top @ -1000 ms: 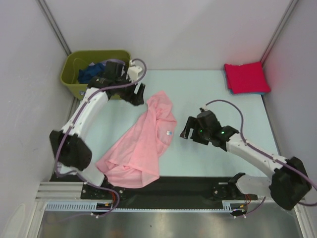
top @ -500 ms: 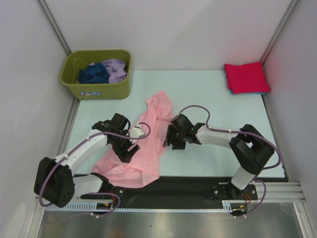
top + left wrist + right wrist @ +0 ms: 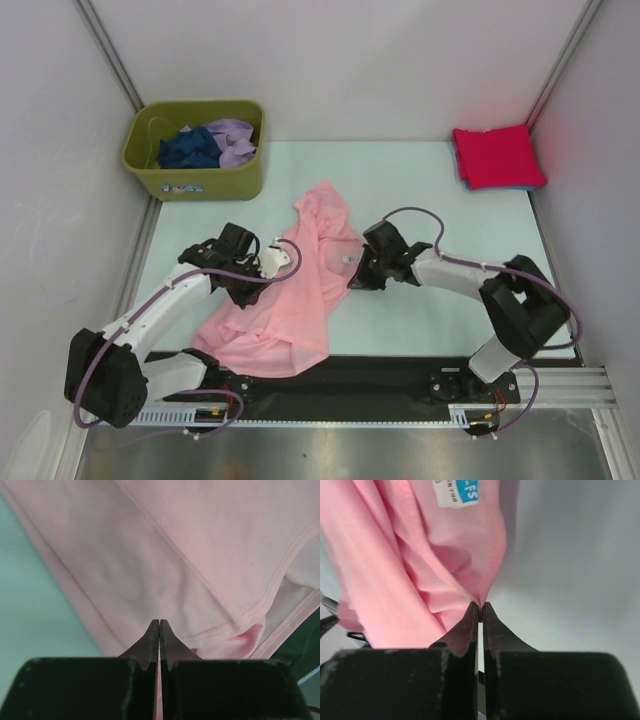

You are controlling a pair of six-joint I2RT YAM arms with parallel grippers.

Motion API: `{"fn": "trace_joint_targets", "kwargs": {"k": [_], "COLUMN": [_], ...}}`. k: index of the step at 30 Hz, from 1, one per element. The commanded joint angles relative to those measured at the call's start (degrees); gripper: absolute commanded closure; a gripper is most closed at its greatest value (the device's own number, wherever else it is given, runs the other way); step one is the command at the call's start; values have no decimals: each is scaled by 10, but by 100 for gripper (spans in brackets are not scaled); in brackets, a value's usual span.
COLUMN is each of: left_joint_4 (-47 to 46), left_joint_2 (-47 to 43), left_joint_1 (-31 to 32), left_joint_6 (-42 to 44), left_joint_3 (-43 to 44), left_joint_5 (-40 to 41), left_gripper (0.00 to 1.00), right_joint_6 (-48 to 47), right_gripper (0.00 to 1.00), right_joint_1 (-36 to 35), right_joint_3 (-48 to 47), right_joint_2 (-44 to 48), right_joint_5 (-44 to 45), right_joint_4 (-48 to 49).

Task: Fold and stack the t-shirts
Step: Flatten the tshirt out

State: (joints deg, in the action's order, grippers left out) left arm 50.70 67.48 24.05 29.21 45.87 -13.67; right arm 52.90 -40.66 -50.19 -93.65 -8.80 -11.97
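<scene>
1. Both arms have shifted since the earlier frame. The left tool is empty and the right tool is clenched on the pink shirt, which lies crumpled mid-surface.
2. Done: the red shirt lies folded at the far right corner.
3. Left: the pink shirt, plus the navy shirt and lavender shirt in the bin.
</scene>
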Motion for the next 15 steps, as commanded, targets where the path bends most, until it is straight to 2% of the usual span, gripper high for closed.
{"fn": "trace_joint_targets", "kwargs": {"k": [1,3,5,6,7,8,10,11,12,15], "left_joint_4": [-13,-23,-27,-28,-35,-41,-65,-71,-80,-125], "left_joint_2": [-30,-22,-11,-6,-5,-6,-8,-4,4,31], "left_joint_1": [-4,-2,6,23,37,55,128,156,212,308], "left_joint_6": [17,13,2,-2,-4,-5,-6,-7,-7,5], "left_joint_3": [24,20,29,33,36,41,46,55,62,72], "left_joint_5": [3,13,9,4,-5,-7,-10,-12,-8,35], "left_gripper": [100,96,83,65,53,37,23,13,12,11], "right_joint_6": [-30,-45,-64,-71,-89,-98,-112,-119,-120,-119], "right_gripper": [100,100,100,100,100,100,100,100,100,100], "right_joint_1": [35,55,105,130,172,194,218,231,234,260], "right_joint_3": [-3,7,23,44,58,68,85,87,90,113], "right_joint_2": [89,128,208,241,292,317,343,354,354,352], "right_joint_5": [44,65,87,87,99,95,73,71,72,55], "right_joint_4": [-71,-120,-189,-207,-226,-232,-240,-243,-249,-236]}}
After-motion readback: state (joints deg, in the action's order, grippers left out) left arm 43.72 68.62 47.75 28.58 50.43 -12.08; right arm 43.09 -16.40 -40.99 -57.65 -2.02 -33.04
